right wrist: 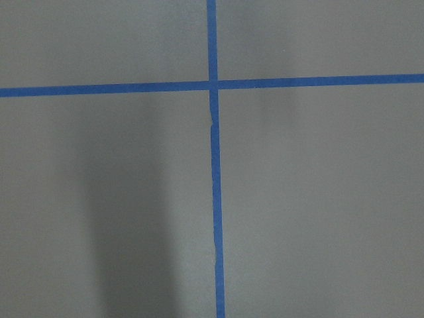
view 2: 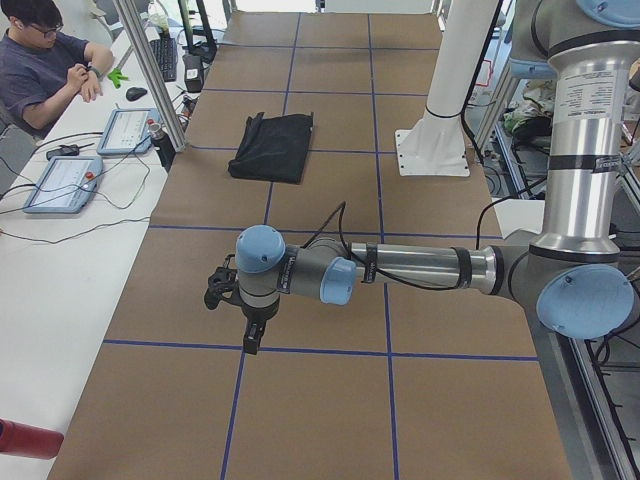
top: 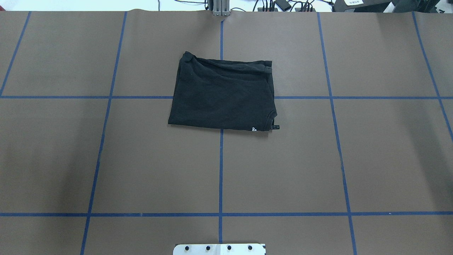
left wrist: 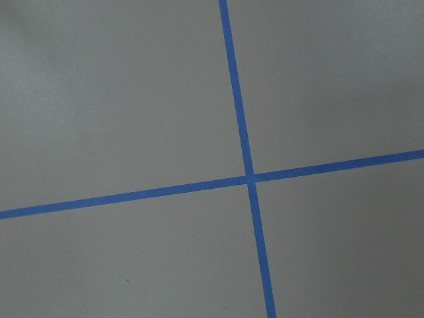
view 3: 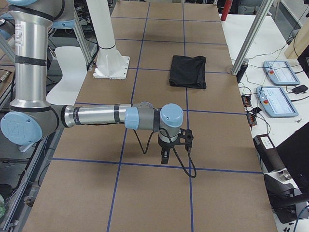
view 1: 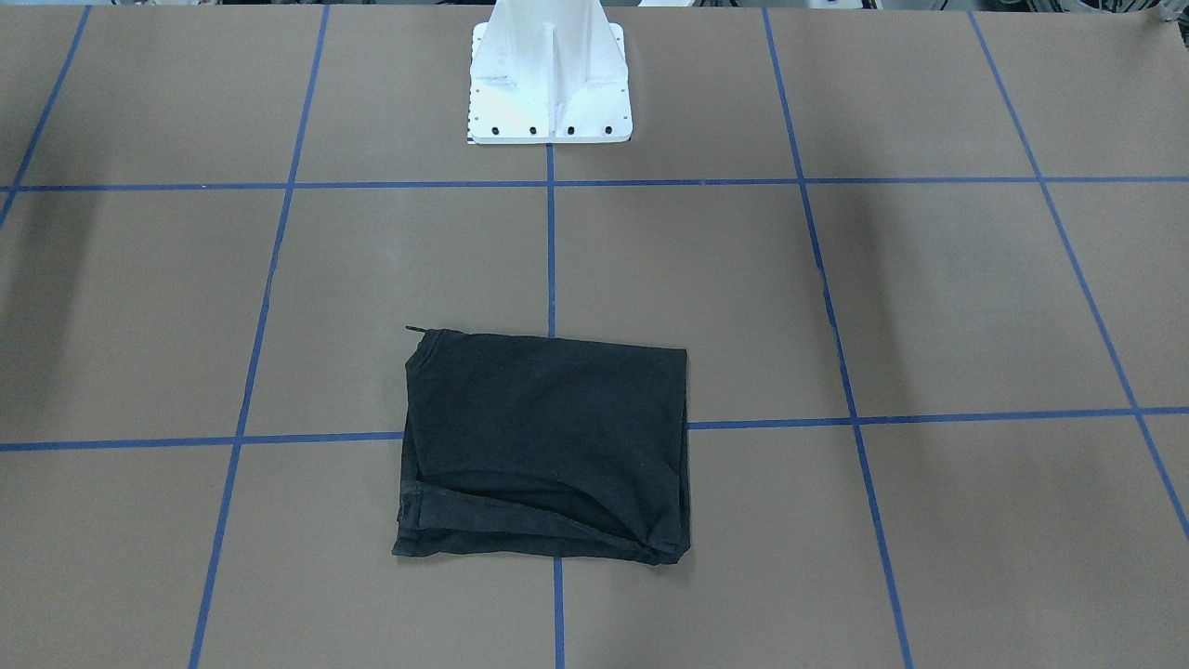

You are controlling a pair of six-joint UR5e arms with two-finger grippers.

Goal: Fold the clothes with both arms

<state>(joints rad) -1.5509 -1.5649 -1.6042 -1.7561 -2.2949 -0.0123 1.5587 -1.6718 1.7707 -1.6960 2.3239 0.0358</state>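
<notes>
The clothes are one black T-shirt (top: pixel 223 95), folded into a flat rectangle on the brown table, plain side up. A speck of white print (top: pixel 254 129) peeks out at its near edge. It also lies in the front view (view 1: pixel 548 437) and both side views (view 2: pixel 272 147) (view 3: pixel 188 71). My left gripper (view 2: pixel 250 338) hangs over bare table far from the shirt, pointing down. My right gripper (view 3: pixel 165 157) does the same at the other end. Neither touches the shirt. I cannot tell whether either is open or shut. Both wrist views show only table and blue tape.
Blue tape lines (top: pixel 221 170) grid the brown table. The white base plate (view 1: pixel 551 102) stands at the robot's side. A seated person (view 2: pixel 45 65) and control pendants (view 2: pixel 62 182) (view 3: pixel 277 72) are at the far side bench.
</notes>
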